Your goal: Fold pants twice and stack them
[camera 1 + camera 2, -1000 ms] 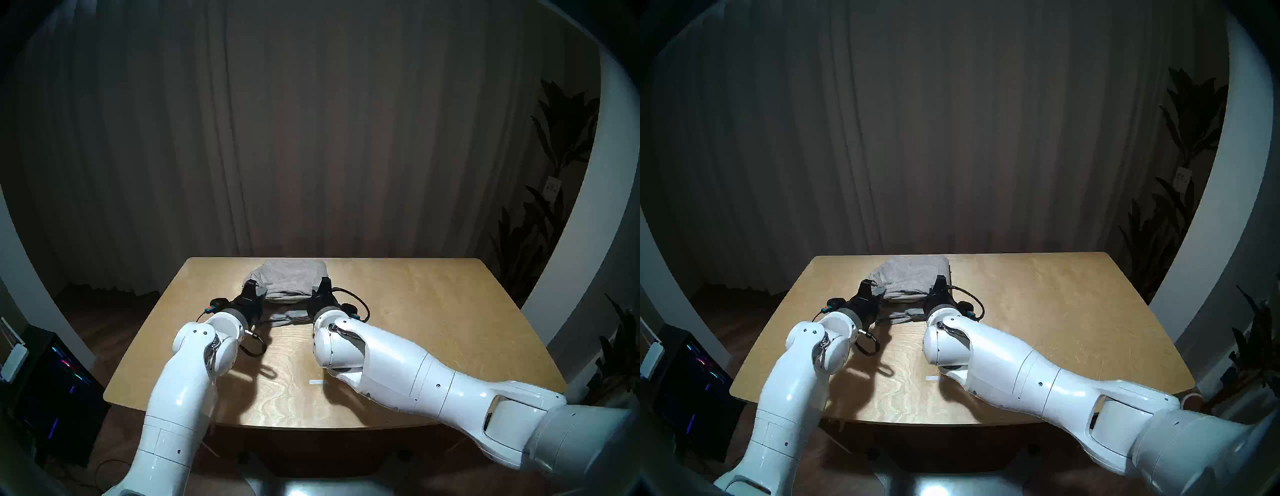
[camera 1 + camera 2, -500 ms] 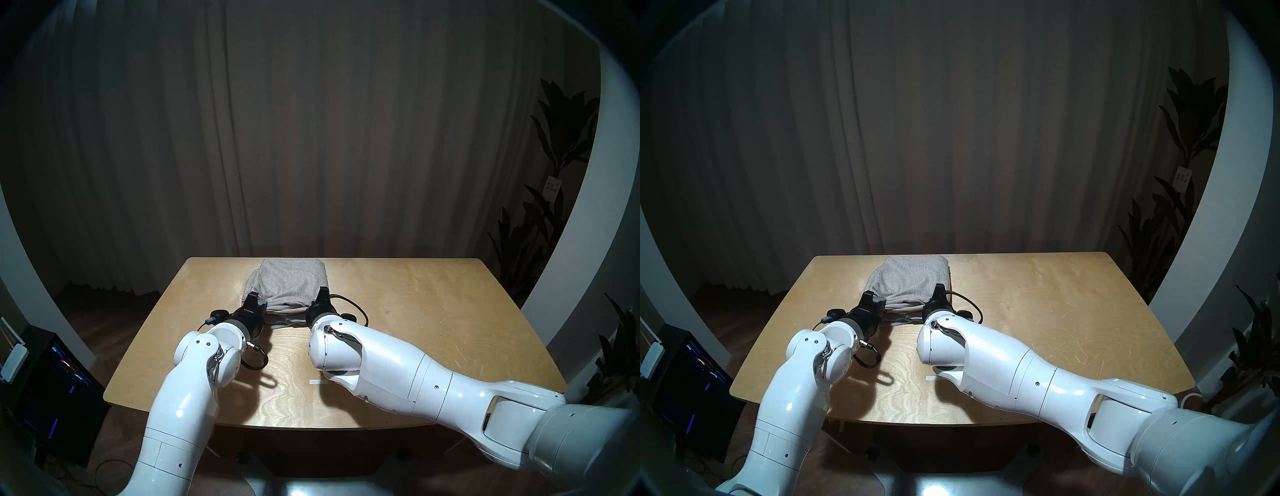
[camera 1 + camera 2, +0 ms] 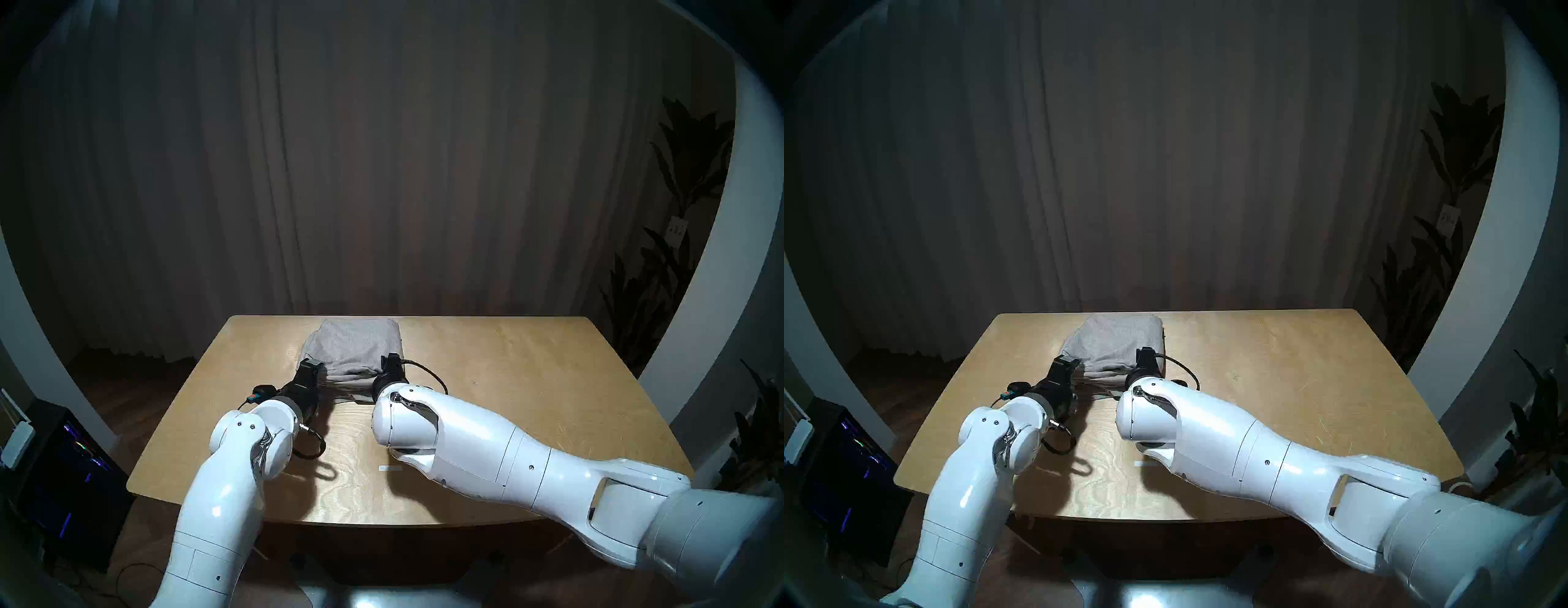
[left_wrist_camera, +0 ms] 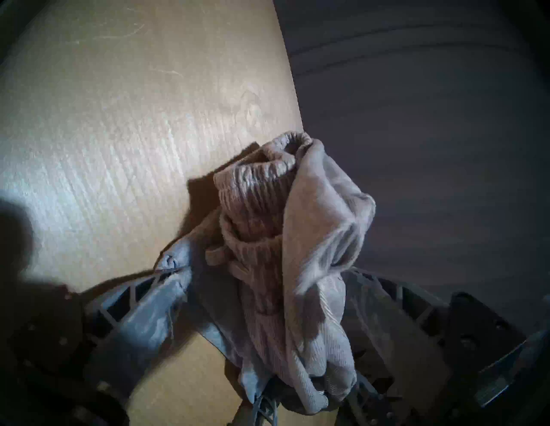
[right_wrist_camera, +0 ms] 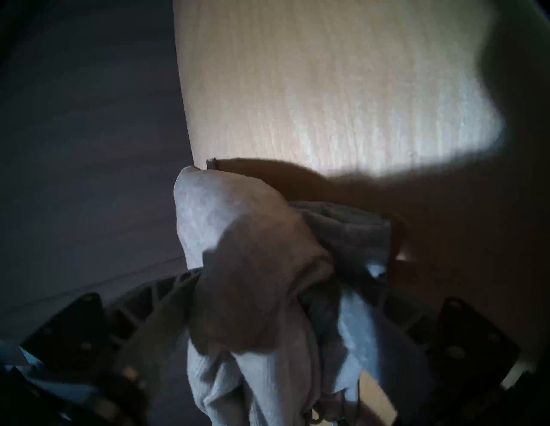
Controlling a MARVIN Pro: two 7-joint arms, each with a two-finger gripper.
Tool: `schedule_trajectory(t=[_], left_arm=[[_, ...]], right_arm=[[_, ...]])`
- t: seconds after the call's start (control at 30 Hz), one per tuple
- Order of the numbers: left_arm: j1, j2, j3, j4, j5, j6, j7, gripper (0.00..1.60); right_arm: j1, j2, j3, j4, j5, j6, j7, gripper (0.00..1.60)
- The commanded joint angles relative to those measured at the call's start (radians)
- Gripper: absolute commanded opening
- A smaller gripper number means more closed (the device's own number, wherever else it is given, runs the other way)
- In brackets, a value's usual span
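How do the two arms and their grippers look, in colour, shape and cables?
Both arms are glossy white, with rounded segments and bulbous joints. The left gripper and right gripper are black, with grey lattice-ribbed fingers. A black cable loops at the left wrist, a braided one beside the right.

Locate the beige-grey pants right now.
In the head views the beige-grey pants lie folded at the table's far edge, left of centre, on top of the light grey pants, between the left gripper and right gripper.

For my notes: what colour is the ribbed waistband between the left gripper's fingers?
Warm beige-grey ribbed waistband; left wrist view shows it best.
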State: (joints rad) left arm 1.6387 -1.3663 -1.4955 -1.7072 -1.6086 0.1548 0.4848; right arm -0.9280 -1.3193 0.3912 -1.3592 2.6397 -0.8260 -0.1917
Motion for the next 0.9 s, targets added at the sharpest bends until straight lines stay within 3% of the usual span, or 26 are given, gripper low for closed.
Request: schedule_trajectory(t=[0.0, 0.63, 0.73, 0.87], left_arm=[[0.002, -0.001, -0.002, -0.041, 0.000, -0.003, -0.012, 1.60], [0.032, -0.014, 0.011, -0.100, 0.022, -0.031, 0.003, 1.60], [0.044, -0.017, 0.019, -0.115, 0.031, -0.038, 0.009, 1.60], [0.048, -0.021, 0.024, -0.126, 0.036, -0.045, 0.016, 1.60]], right_arm=[[0.003, 0.012, -0.026, -0.035, -0.005, 0.005, -0.025, 1.60], [-0.055, 0.152, -0.076, -0.213, 0.005, 0.007, -0.051, 1.60], [-0.062, 0.182, -0.095, -0.237, -0.012, 0.008, -0.038, 1.60], [-0.083, 0.223, -0.071, -0.270, -0.006, 0.034, 0.001, 1.60]])
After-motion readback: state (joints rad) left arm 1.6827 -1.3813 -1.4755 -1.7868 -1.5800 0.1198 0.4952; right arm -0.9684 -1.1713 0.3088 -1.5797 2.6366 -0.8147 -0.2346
